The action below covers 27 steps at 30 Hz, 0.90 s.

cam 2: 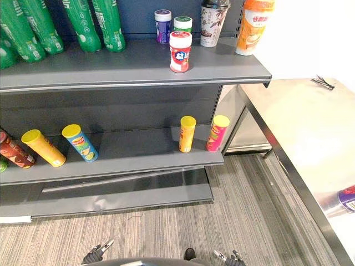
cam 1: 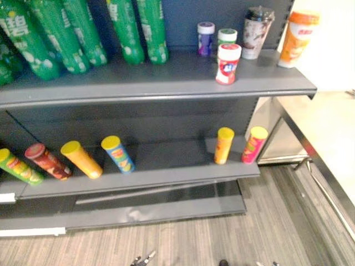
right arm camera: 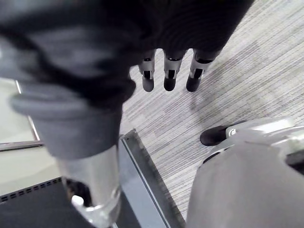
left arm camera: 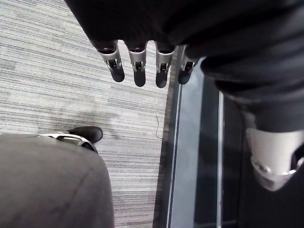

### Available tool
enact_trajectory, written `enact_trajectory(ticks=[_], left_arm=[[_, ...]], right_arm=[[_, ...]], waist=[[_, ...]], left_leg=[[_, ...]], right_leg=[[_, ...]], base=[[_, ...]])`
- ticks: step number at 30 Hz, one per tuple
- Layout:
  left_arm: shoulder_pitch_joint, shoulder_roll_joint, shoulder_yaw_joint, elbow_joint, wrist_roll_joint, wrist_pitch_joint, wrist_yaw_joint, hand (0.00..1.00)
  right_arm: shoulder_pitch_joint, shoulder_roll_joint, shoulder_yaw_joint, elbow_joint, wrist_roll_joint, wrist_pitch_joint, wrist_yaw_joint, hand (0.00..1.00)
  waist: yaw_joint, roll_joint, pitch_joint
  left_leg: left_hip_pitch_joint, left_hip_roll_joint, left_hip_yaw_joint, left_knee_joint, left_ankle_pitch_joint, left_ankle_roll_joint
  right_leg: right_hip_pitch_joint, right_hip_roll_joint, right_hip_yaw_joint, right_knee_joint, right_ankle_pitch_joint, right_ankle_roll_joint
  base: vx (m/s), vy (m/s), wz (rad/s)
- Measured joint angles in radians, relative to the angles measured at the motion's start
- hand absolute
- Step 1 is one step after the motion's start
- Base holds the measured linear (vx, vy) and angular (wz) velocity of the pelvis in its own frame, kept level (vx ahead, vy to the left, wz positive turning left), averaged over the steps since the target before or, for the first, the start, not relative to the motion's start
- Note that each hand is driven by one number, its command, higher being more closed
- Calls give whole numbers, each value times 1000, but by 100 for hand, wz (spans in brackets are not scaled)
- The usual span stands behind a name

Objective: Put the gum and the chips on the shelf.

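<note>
Hands, two, nearest, both hanging over the striped grey floor (cam 2: 166, 233) in front of the shelf (cam 1: 166, 95). The left hand (left arm camera: 138, 65) has its fingers straight and holds nothing. The right hand (right arm camera: 170, 71) is likewise straight-fingered and empty.

Shelf, dark grey, three boards.
- Middle board, right end: orange chips can (cam 1: 224, 145) and pink chips can (cam 1: 254, 144), upright, side by side, not touching.
- Middle board, middle to left end: blue can (cam 1: 118, 154), yellow can (cam 1: 81, 159), red can (cam 1: 47, 161) and green can (cam 1: 19, 167), upright.
- Upper board, front edge, toward the right: red-and-white gum jar (cam 1: 228, 64), upright.
- Upper board, behind that jar at the back: purple gum jar (cam 1: 206, 37) and green gum jar (cam 1: 227, 36), close together.
- Upper board, right end: brown drink cup (cam 1: 257, 25) and orange drink cup (cam 1: 298, 37).
- Upper board, left part: row of green bottles (cam 1: 66, 33).

Steel table (cam 2: 299, 122), just right of the shelf.
</note>
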Motion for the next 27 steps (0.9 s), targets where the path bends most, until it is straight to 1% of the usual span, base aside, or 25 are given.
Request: enact_trajectory(ticks=[4,6,10,13,16,17,19,21,22,23,24,25,26,27], left_arm=[[-2,-1,1,-1,-39,-6,0,0],[-6,0,2,-2,-39,-8,0,0],[-4,0,2,-2,-39,-11,-1,0],[-7,3,2,-2,-39,-16,-1,0],[-23,7,1,-4,-42,-21,-1,0],[-25,7,0,-10,-65,-21,-1,0],[-31,8,1,-12,-79,-21,-2,0],[-45,7,6,-13,-79,-22,-6,0],[-44,6,14,-16,-79,-22,-10,0],[-42,6,19,-19,-79,-22,-11,0],[-42,2,20,-21,-79,-22,-11,0],[-49,-4,22,-24,-79,-23,-10,0],[-55,-4,27,-25,-79,-23,-10,0],[-61,-6,33,-31,-79,-23,-10,0]], right_arm=[[-24,4,-56,34,0,0,-13,0],[-29,5,-88,34,0,0,-14,0],[-44,5,-124,37,1,-1,-17,0],[-70,5,-135,64,1,-2,-19,0],[-98,4,-170,70,7,-2,-22,0],[-111,2,-178,70,9,-6,-29,0],[-119,4,-201,69,11,-11,-34,0],[-119,5,-214,59,26,-20,-37,0],[-119,7,-214,39,45,-21,-37,0],[-119,11,-214,17,48,-23,-38,0],[-118,14,-215,7,49,-22,-39,0],[-118,27,-214,-13,50,-23,-39,0],[-118,37,-214,-14,54,-22,-40,0],[-117,42,-214,-8,58,-21,-42,0]], waist=[[-3,1,26],[-5,0,48],[-9,2,55],[-22,2,72],[-23,10,99],[-23,14,112],[-22,15,126],[-21,16,138],[-18,17,142],[-16,18,143],[-14,20,145],[-7,28,152],[0,26,163],[1,30,170]], left_leg=[[1,0,0,1,-2,-3],[-2,3,-2,33,-20,-1],[-26,9,5,81,-51,-2],[-55,13,8,124,-63,6],[-109,31,19,243,-123,18],[-128,42,33,292,-150,23],[-147,54,52,349,-182,29],[-165,75,92,411,-221,40],[-182,97,136,453,-251,45],[-197,120,184,486,-274,54],[-202,132,218,494,-282,63],[-208,156,277,502,-290,69],[-196,179,334,502,-291,70],[-188,194,367,501,-290,71]], right_leg=[[-11,-2,0,35,-16,0],[-13,-6,1,57,-29,0],[-37,-9,12,94,-50,0],[-66,-14,19,140,-63,-2],[-110,-18,38,213,-90,4],[-127,-17,50,243,-98,7],[-142,-14,70,264,-101,10],[-164,-4,109,276,-94,20],[-185,10,152,274,-85,34],[-204,19,186,253,-72,60],[-213,15,171,239,-75,54],[-235,-4,106,237,-73,38],[-242,-37,-8,267,-85,20],[-241,-55,-69,293,-94,6]], base=[[-3,-1,1],[-12,-2,2],[-4,3,-8],[4,5,-2],[-13,21,-15],[-34,47,-30],[-48,63,-37],[-82,88,-61],[-153,135,-114],[-164,148,-128],[-176,200,-149],[-119,171,-152],[-90,196,-153],[-6,138,-151]])
